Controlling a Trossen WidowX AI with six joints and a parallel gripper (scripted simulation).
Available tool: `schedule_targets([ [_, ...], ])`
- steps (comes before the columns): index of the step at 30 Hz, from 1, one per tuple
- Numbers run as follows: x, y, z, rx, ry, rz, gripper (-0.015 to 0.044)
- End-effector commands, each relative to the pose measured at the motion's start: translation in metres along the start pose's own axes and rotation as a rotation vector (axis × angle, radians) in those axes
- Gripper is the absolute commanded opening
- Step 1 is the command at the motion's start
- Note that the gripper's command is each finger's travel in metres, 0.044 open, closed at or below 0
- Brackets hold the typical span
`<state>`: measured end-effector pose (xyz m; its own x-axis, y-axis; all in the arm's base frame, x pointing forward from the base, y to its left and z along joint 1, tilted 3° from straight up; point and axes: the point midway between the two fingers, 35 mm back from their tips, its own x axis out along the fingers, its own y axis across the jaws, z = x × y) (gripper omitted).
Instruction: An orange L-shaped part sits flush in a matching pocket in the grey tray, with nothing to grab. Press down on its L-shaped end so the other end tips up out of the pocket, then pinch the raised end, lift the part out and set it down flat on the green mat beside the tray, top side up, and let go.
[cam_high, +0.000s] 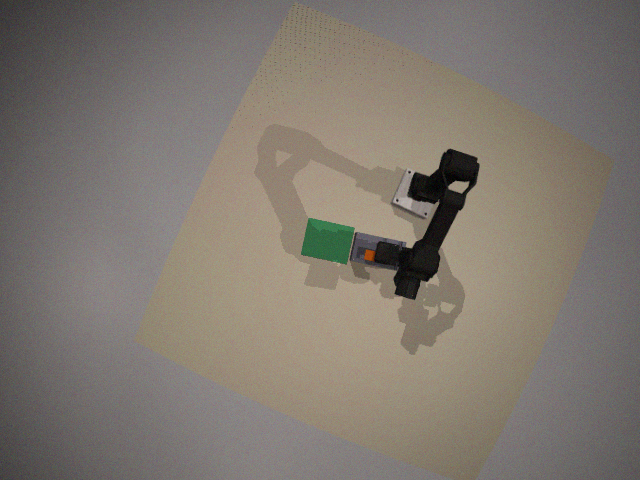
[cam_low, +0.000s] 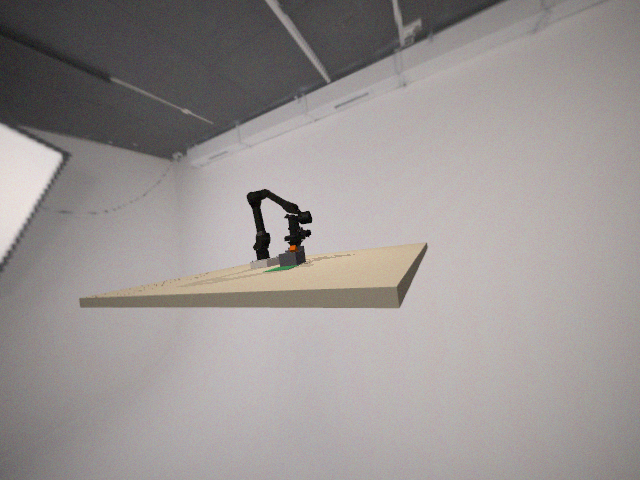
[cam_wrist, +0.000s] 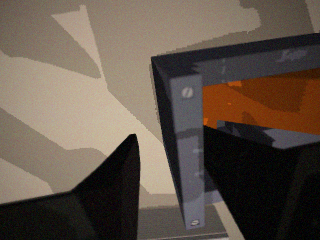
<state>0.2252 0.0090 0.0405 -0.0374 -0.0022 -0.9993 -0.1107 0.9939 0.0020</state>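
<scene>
The orange part (cam_high: 369, 255) (cam_low: 293, 248) (cam_wrist: 250, 105) is tipped in the grey tray (cam_high: 368, 239) (cam_low: 290, 258) (cam_wrist: 186, 120): its end toward the green mat stands above the rim. Its other end is low in the pocket, largely hidden by the arm. My gripper (cam_wrist: 164, 134) points down over the tray's end away from the mat, partly open with the tray's end wall between its fingers. In the wrist view the right finger reaches inside the tray beside the end wall, over the part's low end; contact is hidden. The left finger is outside that wall. The green mat (cam_high: 328, 241) (cam_low: 280, 268) holds nothing.
The arm's white base plate (cam_high: 404, 200) stands on the tan table (cam_high: 232, 289) (cam_low: 336, 273), close to the tray. The mat lies just beyond the tray's raised-part end. The arm and its shadows cover part of the tray in the top view.
</scene>
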Motion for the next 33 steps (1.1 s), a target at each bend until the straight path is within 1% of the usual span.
schedule_targets([
  [1, -0.02, -0.002, 0.006, 0.003, -0.017, -0.002, 0.018],
  [3, -0.042, -0.005, 0.007, 0.003, -0.017, -0.002, 0.018],
  [5, -0.071, -0.009, 0.006, 0.003, -0.017, -0.003, 0.018],
  [8, -0.092, -0.011, 0.002, 0.003, -0.017, -0.003, 0.018],
  [33, -0.09, -0.011, 0.002, 0.007, -0.019, -0.001, 0.018],
])
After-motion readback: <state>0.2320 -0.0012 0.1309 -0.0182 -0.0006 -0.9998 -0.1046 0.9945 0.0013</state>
